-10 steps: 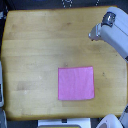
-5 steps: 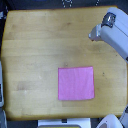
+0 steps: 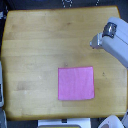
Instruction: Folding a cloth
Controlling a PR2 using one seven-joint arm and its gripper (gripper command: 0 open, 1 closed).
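Cloth first: the small, thin, pink-magenta square fabric cloth is lying flat and unfolded on the light wooden tabletop, toward its near edge. I am seeing the grey-white robot arm reaching in from the exterior view's right — its gripper is hovering well apart from the cloth, holding nothing I can make out — too blurred to judge its opening.
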